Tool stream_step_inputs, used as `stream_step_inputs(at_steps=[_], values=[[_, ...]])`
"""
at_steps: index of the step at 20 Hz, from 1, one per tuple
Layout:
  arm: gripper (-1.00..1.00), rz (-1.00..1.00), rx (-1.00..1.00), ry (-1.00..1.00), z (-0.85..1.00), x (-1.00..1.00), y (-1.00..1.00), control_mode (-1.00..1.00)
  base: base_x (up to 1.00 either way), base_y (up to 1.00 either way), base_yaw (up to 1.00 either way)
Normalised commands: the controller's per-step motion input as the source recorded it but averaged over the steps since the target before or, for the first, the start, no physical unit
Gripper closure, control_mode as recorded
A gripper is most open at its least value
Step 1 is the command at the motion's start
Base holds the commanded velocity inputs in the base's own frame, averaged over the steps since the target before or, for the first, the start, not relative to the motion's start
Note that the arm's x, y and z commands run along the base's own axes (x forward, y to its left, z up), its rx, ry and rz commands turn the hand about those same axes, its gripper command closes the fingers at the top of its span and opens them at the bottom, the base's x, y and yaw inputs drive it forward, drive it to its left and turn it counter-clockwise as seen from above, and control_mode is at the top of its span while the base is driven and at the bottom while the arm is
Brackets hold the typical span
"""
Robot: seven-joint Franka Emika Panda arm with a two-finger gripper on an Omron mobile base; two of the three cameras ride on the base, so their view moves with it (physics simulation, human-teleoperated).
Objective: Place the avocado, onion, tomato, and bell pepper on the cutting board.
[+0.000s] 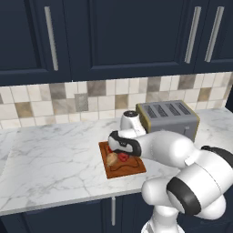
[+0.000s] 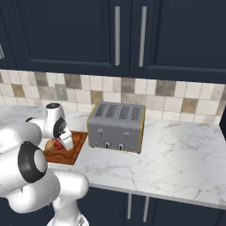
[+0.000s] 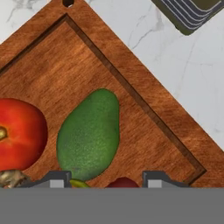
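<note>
Right under the hand camera sat the dark green, egg-shaped avocado (image 3: 89,133), lying flat on the reddish-brown grooved wooden cutting board (image 3: 144,113), with the shiny red round tomato (image 3: 19,133) just beside it. Between my two dark fingertips (image 3: 57,179) I could make out a sliver of something dark red (image 3: 124,181), which I took for the small red bell pepper, and a yellow-green bit beside it; whether the fingers were clamped on it or merely straddling it, I couldn't tell. They stood a modest way apart.

From the left base view, the pale tan onion (image 1: 112,159) rested on the board next to a red vegetable, with my gripper (image 3: 103,183) low over them. So I judged avocado, tomato and onion done, and the pepper at or on the board, its release the only thing left.

Around the job: a grey four-slot toaster (image 2: 116,126) stood on the white marble counter (image 1: 54,159) just to the right of the board, close enough that I'd want to lift straight up when retreating. Dark navy cabinets (image 2: 128,35) hung above the tiled backsplash, well clear.
</note>
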Motion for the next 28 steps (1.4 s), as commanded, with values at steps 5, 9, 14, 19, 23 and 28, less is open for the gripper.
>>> stream_step_inputs(at_steps=[5, 9, 14, 19, 23, 28], values=[[-1.0, 0.0, 0.01, 0.0, 0.06, -0.05, -0.07, -1.0, 0.0, 0.0, 0.0], [-1.0, -0.02, 0.02, 0.04, 0.36, -0.07, -0.22, -1.0, 0.0, 0.0, 0.0], [-1.0, -0.03, 0.03, 0.02, 0.54, -0.22, -0.07, -1.0, 0.0, 0.0, 0.0], [-1.0, 0.0, 0.02, -0.22, 0.31, -0.88, 0.02, -1.0, 0.0, 0.0, 0.0], [-1.0, 0.0, 0.01, -0.5, 0.12, -0.59, 0.12, -1.0, 0.0, 0.0, 0.0], [-1.0, 0.02, -0.02, -0.21, 0.05, -0.33, 0.1, -1.0, 0.0, 0.0, 0.0]])
